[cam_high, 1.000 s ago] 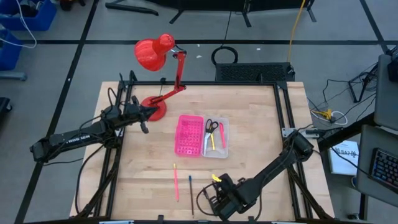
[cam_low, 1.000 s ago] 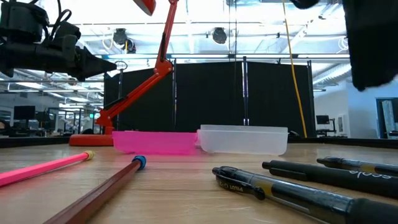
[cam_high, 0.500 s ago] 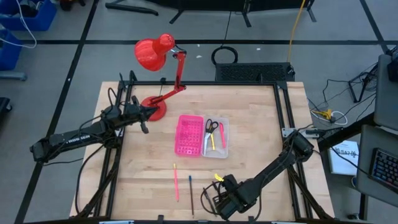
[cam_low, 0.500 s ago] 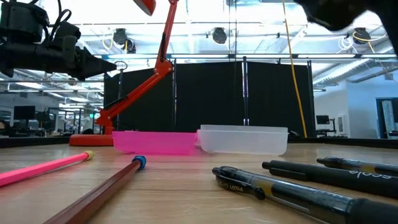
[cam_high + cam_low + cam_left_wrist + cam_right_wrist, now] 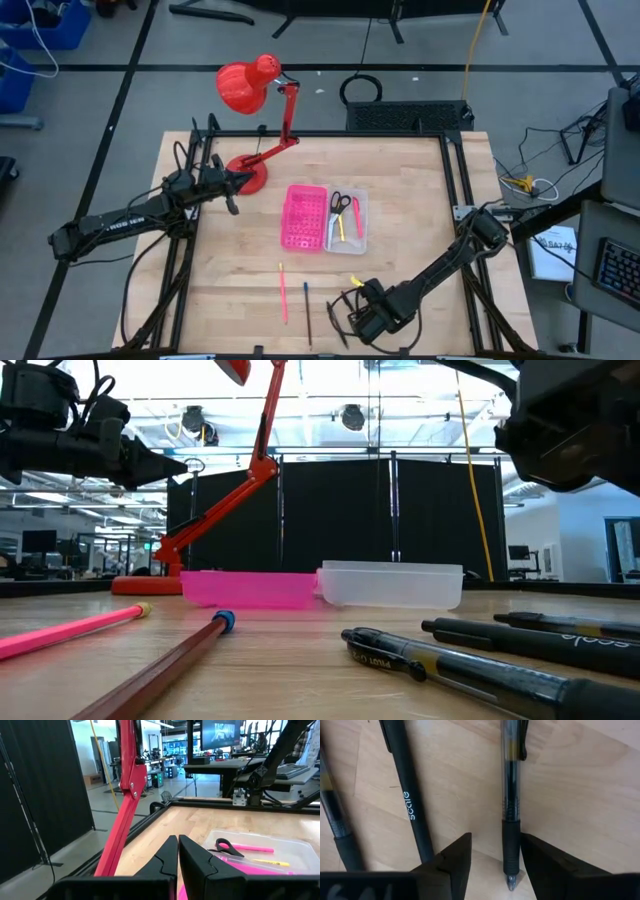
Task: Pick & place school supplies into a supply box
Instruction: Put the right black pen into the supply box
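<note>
Scissors [image 5: 340, 202] and two pens already lie in the box [image 5: 347, 240]. The right claw [image 5: 492, 862], open and empty, straddles a pen [image 5: 510, 795]; others wait. The left claw [image 5: 178, 851] hovers shut.

Right gripper [image 5: 495, 857], fingers apart, directly above the light wooden tabletop [image 5: 570, 795]. Between the two dark fingers [image 5: 452, 860] lies the black rubber grip of a clear-barrelled black pen [image 5: 510, 795], tip toward the camera. Beside it, a matte black pen [image 5: 407, 790] (white lettering), then a third dark pen [image 5: 335, 820] at the edge.
</note>
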`<state>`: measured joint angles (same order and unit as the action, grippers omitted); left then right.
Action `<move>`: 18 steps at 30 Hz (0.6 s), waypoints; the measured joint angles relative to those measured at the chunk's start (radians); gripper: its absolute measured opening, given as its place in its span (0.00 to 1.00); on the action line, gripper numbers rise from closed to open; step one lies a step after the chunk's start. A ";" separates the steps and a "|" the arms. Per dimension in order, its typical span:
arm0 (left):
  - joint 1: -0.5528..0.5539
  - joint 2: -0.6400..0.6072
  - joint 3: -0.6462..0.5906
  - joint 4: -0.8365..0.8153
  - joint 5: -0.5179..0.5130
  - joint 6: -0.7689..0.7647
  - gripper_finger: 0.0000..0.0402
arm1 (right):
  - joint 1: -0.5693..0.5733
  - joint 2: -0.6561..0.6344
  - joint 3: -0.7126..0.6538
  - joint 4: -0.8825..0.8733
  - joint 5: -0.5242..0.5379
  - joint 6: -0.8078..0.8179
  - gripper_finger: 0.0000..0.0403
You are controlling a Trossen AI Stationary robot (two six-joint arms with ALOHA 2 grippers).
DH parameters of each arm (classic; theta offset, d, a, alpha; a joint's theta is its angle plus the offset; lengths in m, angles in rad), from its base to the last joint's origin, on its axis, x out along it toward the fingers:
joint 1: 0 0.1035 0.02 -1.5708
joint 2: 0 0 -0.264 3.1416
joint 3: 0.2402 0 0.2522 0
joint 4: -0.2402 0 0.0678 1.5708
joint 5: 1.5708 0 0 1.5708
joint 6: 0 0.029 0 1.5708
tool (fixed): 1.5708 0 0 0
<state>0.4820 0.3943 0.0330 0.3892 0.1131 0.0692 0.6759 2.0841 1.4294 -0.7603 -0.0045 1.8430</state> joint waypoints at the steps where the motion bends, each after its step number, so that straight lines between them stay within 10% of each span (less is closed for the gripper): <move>1: 0.000 0.000 0.000 0.000 0.000 -0.001 0.06 | -0.001 0.001 -0.015 -0.004 -0.002 0.000 0.41; 18: 0.000 0.000 0.000 -0.041 0.018 -0.020 0.06 | 0.005 -0.005 -0.125 -0.007 -0.019 -0.337 0.13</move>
<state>0.4820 0.3945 0.0326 0.3483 0.1307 0.0490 0.6813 2.0792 1.3048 -0.7670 -0.0238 1.5056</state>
